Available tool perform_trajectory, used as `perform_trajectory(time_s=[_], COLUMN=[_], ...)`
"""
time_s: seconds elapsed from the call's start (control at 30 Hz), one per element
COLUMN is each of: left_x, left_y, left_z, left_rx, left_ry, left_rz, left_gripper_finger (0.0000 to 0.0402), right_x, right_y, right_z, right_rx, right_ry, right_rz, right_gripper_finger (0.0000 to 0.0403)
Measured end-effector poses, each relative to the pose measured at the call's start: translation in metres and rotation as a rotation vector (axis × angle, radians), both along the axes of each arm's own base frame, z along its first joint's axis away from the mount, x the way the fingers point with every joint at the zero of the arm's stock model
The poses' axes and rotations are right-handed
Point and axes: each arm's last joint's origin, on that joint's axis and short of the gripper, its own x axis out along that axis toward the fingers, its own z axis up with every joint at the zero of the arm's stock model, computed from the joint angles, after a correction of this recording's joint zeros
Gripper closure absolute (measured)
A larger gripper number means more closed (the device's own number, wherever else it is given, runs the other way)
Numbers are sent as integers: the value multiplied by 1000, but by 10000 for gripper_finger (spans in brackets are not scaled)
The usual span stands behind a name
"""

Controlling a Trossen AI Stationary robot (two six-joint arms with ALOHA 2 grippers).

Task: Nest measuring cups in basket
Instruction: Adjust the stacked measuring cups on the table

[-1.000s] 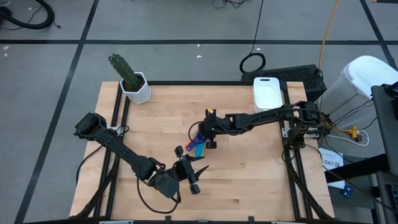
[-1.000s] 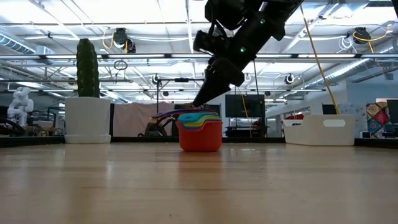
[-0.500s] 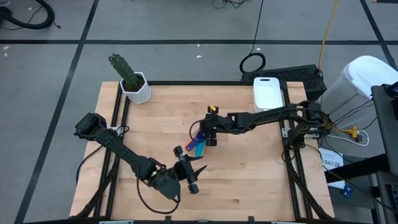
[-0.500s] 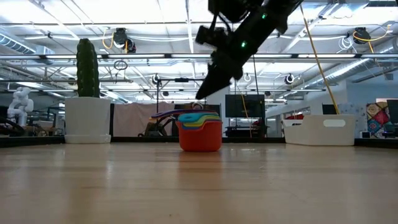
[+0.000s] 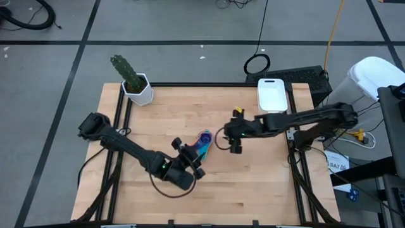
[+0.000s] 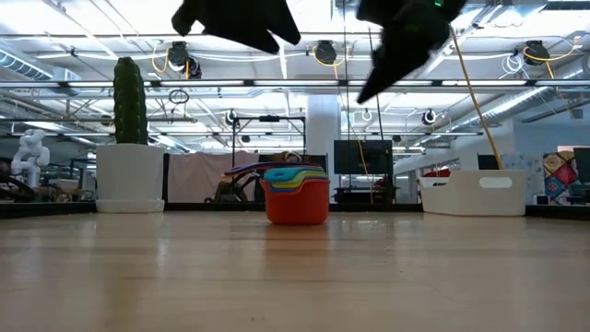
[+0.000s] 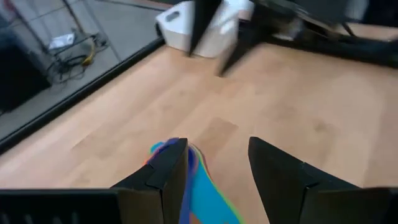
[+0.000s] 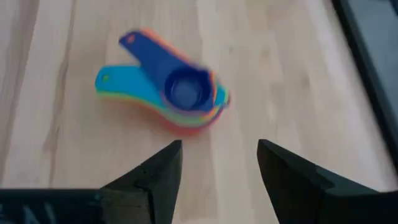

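The measuring cups (image 5: 204, 140) are nested in one stack, red at the bottom (image 6: 297, 201) and dark blue on top (image 8: 184, 88). The stack rests on its base on the table, handles fanned toward the near left. My left gripper (image 5: 192, 159) hangs part open high above the handles (image 7: 200, 190), well clear of the table in the low view (image 6: 247, 22). My right gripper (image 5: 233, 143) is open, raised to the right of the stack (image 8: 217, 167). The white basket (image 5: 273, 94) sits at the far right edge.
A white hexagonal pot with a green cactus (image 5: 135, 85) stands at the far left corner. Bare wood lies between the cup stack and the basket (image 6: 477, 194). A black frame borders the table's left and right sides.
My right gripper has risen off the cup stack and drawn back toward the table's right edge. My left gripper has moved a short way toward the stack and now hangs over the handles. The stack has stayed in place.
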Motion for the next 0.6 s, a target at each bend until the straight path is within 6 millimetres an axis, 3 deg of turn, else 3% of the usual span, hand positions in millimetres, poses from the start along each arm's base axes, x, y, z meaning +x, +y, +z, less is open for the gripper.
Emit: perform_trajectory(time_s=[0.1, 0.23, 0.33, 0.47, 0.6], left_x=[4, 11, 17, 19, 15], left_y=[9, 12, 9, 10, 27], left_z=[1, 8, 15, 23, 33], left_rx=[-4, -8, 14, 29, -73], left_ry=[-45, -131, -159, -102, -52], left_rz=[68, 92, 38, -106, -181], left_gripper_finger=[227, 227, 227, 227, 227], right_x=[-19, -36, -46, -67, -81], right_y=[2, 1, 0, -2, -3], right_z=[-10, -22, -29, -37, -44], right_rx=[52, 168, 201, 241, 250], right_ry=[-15, -204, -350, -399, -409], right_rz=[-48, -147, -135, -157, -163], right_gripper_finger=[204, 204, 204, 204, 204])
